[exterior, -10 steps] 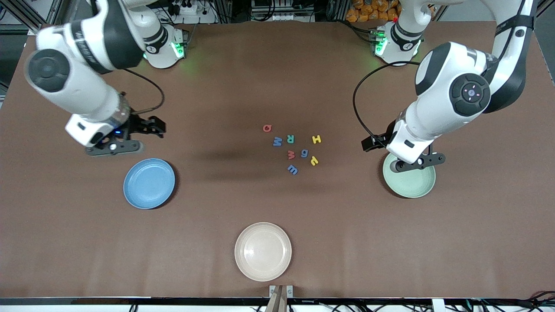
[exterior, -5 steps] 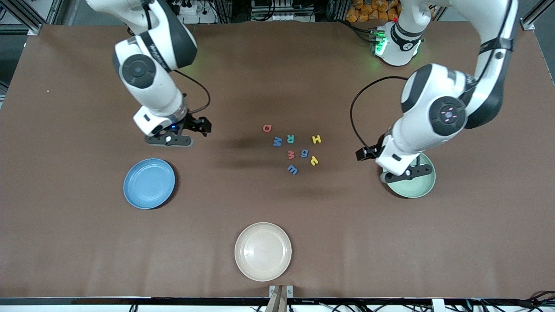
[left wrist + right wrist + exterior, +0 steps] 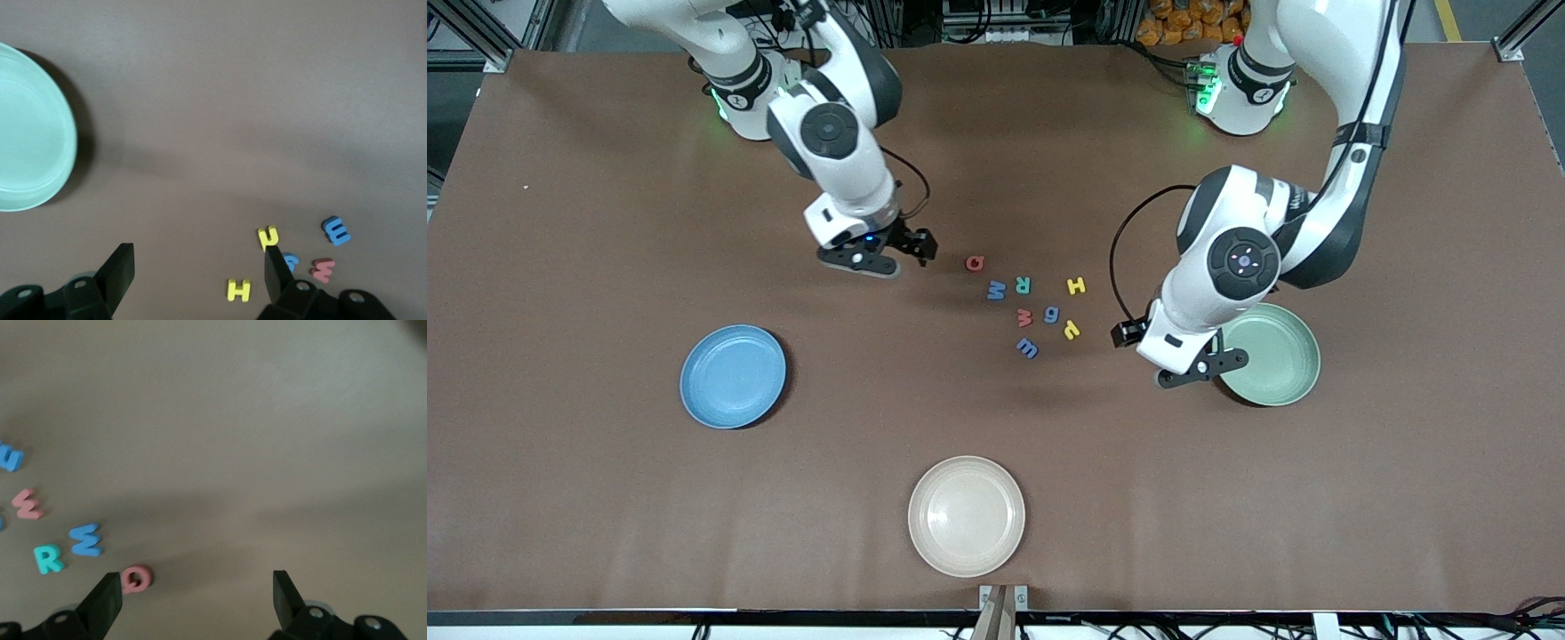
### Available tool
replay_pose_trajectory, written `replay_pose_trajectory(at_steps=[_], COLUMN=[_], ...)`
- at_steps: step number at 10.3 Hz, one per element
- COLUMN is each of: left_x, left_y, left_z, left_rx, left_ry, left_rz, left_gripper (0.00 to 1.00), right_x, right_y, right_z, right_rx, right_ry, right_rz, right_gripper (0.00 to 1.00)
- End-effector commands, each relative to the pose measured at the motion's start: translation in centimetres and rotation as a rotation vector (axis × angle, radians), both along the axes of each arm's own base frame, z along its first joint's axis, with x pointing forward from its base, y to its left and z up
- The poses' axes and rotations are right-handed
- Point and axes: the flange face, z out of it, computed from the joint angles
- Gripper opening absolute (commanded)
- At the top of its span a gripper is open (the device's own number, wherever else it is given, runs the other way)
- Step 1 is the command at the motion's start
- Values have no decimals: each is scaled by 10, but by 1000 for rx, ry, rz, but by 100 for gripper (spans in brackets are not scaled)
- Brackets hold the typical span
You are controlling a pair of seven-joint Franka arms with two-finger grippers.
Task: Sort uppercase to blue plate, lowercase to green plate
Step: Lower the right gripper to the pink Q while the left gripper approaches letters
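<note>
Eight foam letters lie mid-table. The uppercase ones are a red Q (image 3: 975, 262) (image 3: 137, 577), a blue W (image 3: 996, 290) (image 3: 85, 540), a green R (image 3: 1023, 285) (image 3: 49, 559) and a yellow H (image 3: 1076, 285) (image 3: 238, 290). The lowercase ones, nearer the camera, are a red w (image 3: 1024, 316), a blue g (image 3: 1051, 314), a yellow hooked letter (image 3: 1071, 330) (image 3: 267, 237) and a blue m (image 3: 1028, 347) (image 3: 336, 230). My right gripper (image 3: 860, 260) (image 3: 195, 597) hangs open beside the Q. My left gripper (image 3: 1196, 366) (image 3: 197, 272) hangs open between the letters and the green plate (image 3: 1272, 356) (image 3: 33, 133). The blue plate (image 3: 733, 376) holds nothing.
A beige plate (image 3: 966, 516) sits near the table's front edge, nearer the camera than the letters. Brown table surface stretches between the plates and the letter cluster.
Both arms have swung in toward the letters: the right gripper from above the blue plate to beside the Q, the left gripper off the green plate toward the cluster. No letter has moved.
</note>
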Motion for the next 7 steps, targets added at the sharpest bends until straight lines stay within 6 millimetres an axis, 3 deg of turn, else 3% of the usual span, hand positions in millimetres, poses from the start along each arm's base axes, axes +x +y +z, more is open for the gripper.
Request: replay_pose_trajectory(at_steps=[1,5,7], left_x=[7,14,11], left_y=[-16,-41,-58], left_z=[-19,-51,-59], left_rx=[-15,-10,-3], left_ry=[-23,-53,-58], left_rz=[58,178,209], left_gripper=[86,86,86], right_x=[-13,-20,-21], right_y=[30,82,92], right_z=[-32,-83,-104], right_rx=[32,8,-27], right_ry=[-4,-29,-57], right_rz=[-53,-129,-162], right_gripper=[97,93,91])
